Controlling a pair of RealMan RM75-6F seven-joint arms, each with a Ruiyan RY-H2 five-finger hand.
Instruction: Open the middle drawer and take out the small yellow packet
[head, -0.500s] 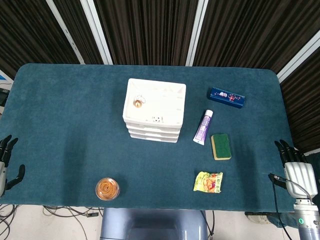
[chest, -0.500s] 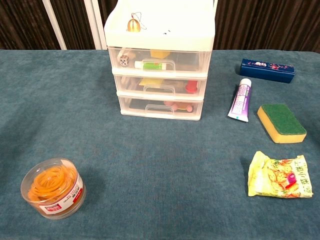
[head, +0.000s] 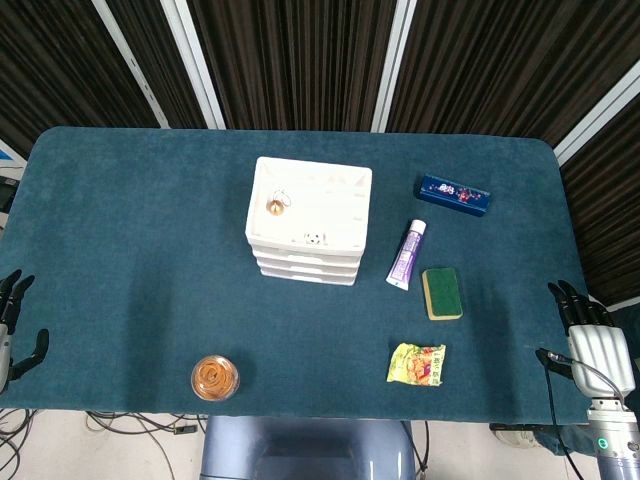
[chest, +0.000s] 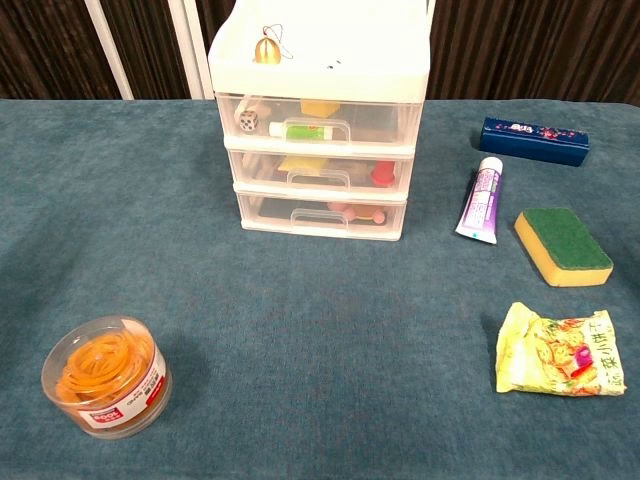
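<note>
A: Left edge first. Left hand (head: 12, 325) sits off the table's near-left corner, fingers spread, holding nothing, touching nothing.

B: Then the tub of orange rubber bands (chest: 105, 375) near the front, well apart from the rest. Next?

A: The three-drawer cabinet (chest: 318, 125), white top, clear fronts. A small bell (chest: 266, 50) sits on its lid. All three drawers look pushed in flush.

B: The middle drawer (chest: 320, 178)?

A: Closed. Through its front I make out something yellow, the small yellow packet (chest: 301, 164) I'd judge, left of centre, with a red item beside it. Nothing is out yet.

B: So the task hasn't begun?

A: By my reading, no: drawer to pull, packet to lift, both remain.

B: Rightward?

A: Purple tube (chest: 480, 200), blue case (chest: 533, 140), green-and-yellow sponge (chest: 563, 246), a snack bag (chest: 556, 350) nearer the front. Right hand (head: 590, 335) past the table's right edge, fingers extended and apart, empty.
</note>
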